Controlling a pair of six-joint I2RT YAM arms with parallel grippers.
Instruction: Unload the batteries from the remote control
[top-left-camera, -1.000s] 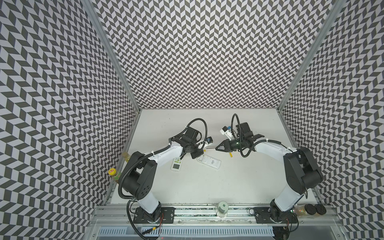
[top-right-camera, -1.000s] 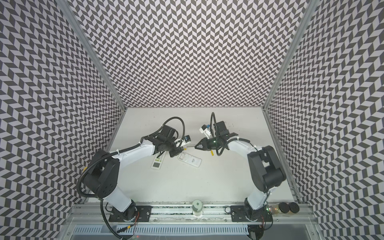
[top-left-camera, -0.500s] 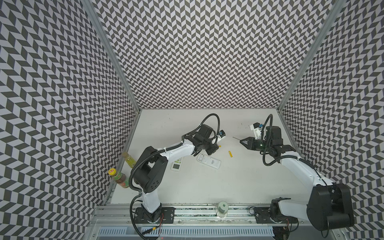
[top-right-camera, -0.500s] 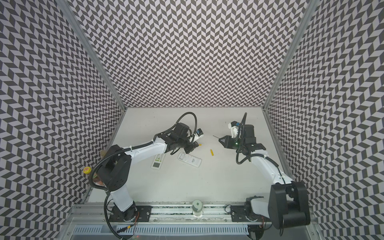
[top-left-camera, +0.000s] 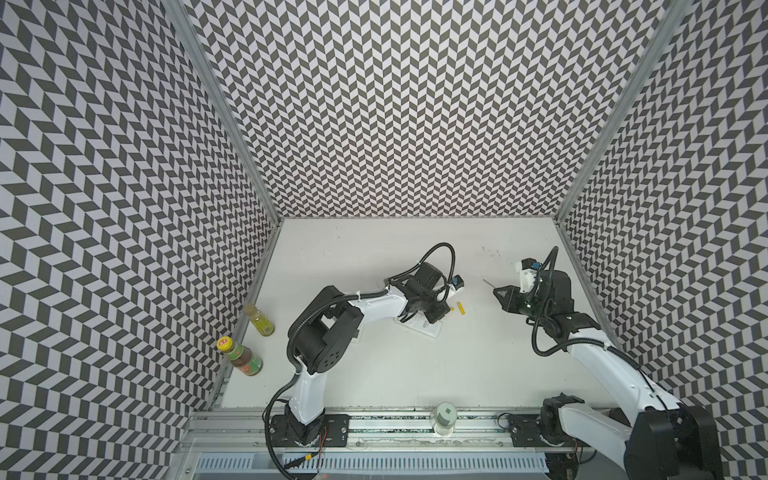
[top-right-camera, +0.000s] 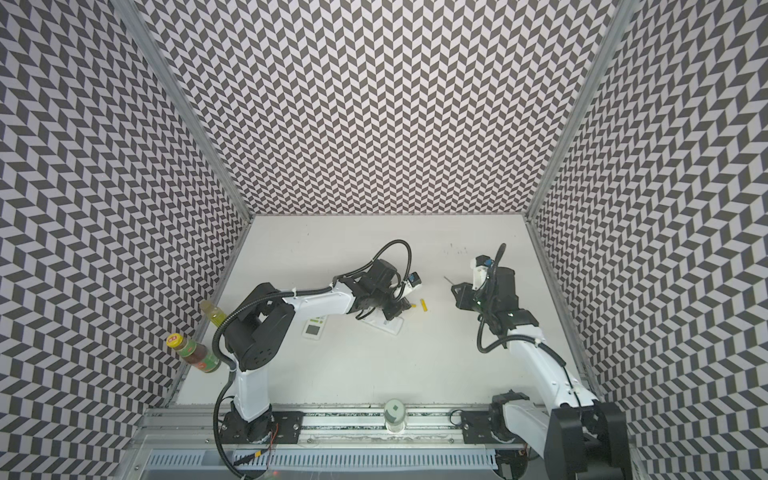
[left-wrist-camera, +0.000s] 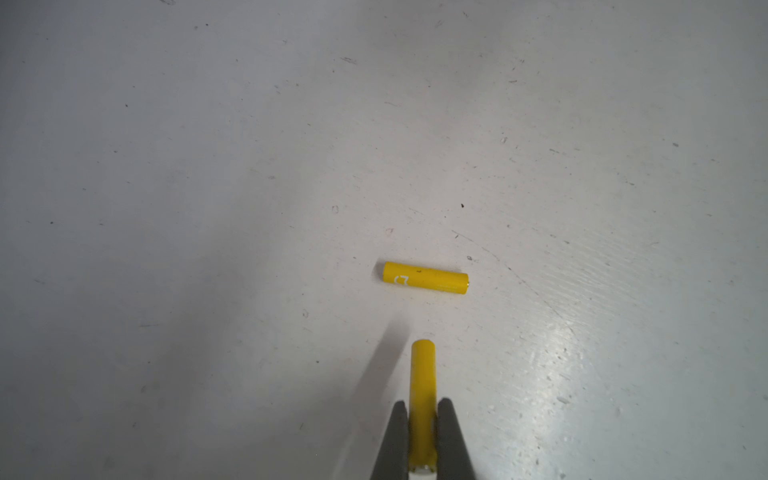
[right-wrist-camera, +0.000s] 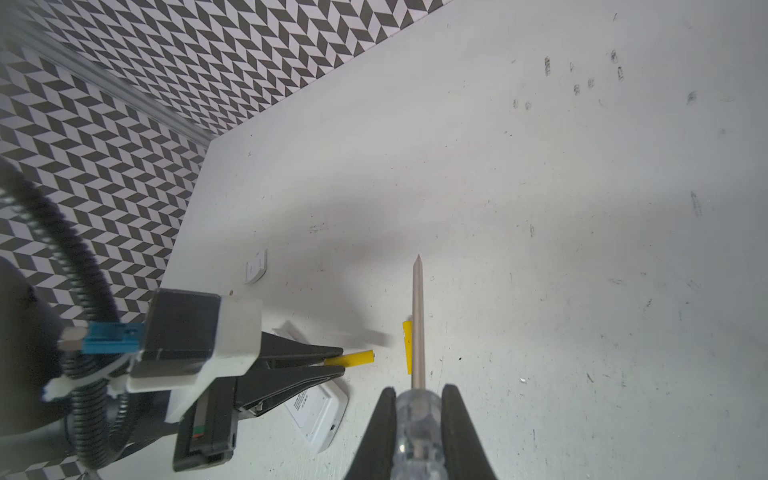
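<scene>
Scuffing is seen on the white, chevron-walled table (top-left-camera: 415, 374); left gripper (left-wrist-camera: 423, 409) is closed on yellow battery (left-wrist-camera: 423, 370), logo-marked battery (top-left-camera: 460, 307) at its twelve o'clock; screwdriver (right-wrist-camera: 417, 316) is clamped by right gripper (right-wrist-camera: 417, 395).

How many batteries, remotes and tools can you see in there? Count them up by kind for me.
Batteries: 2 (held battery, loose battery)
Remotes: 2 (plain white remote, green-buttoned remote)
Tools: 1 (screwdriver)
Total: 5

The held battery (left-wrist-camera: 423, 374), a yellow cylinder, is clamped in the left claw (left-wrist-camera: 422, 403), its front half projecting past the tips. The loose battery (left-wrist-camera: 425, 277), yellow with a white mark, lies flat on the table (left-wrist-camera: 208, 208) just ahead of the claw, crosswise, apart.
</scene>
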